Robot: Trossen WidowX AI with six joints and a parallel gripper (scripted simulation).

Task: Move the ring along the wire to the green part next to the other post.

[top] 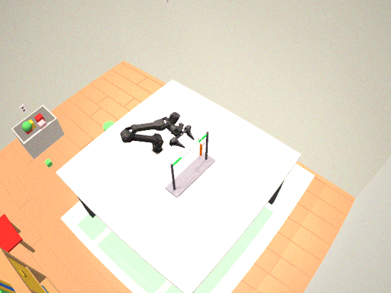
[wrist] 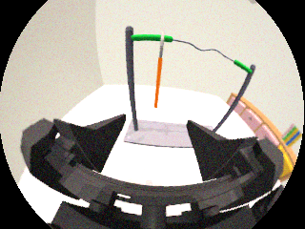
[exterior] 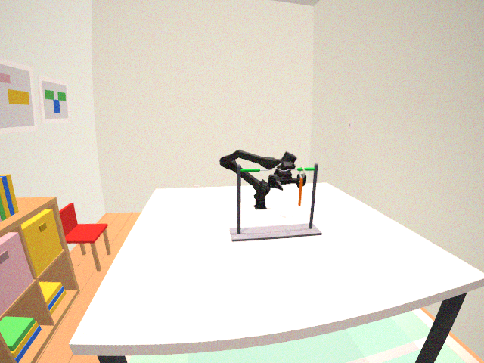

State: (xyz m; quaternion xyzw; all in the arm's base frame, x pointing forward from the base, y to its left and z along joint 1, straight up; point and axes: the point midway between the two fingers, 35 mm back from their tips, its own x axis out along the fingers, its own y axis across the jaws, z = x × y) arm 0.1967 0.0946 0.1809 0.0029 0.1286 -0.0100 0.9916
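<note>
While hanging wide open with nothing between the fingers, probably best to back the claw point(top: 189, 143) point(exterior: 291, 187) point(wrist: 156, 120) straight off, slow and square, no twisting. Looks like the let-go step, tbh. In the wrist view, orange handle point(top: 200, 149) point(exterior: 300, 193) point(wrist: 158, 81) hanging at 12 o'clock, below the ring point(wrist: 162, 37) on the green part point(top: 204, 137) point(exterior: 310, 169) point(wrist: 145, 37) beside the 11 o'clock post point(top: 206, 151) point(exterior: 314, 195) point(wrist: 132, 81). Definitely avoid swinging toward 1 o'clock: thin grey wire point(wrist: 202, 50) over there. In the top view, retreat toward 10 o'clock for more room from the wire, staying well above the table point(top: 220, 220) point(exterior: 254, 281) point(wrist: 86, 105) and its edge.
</note>
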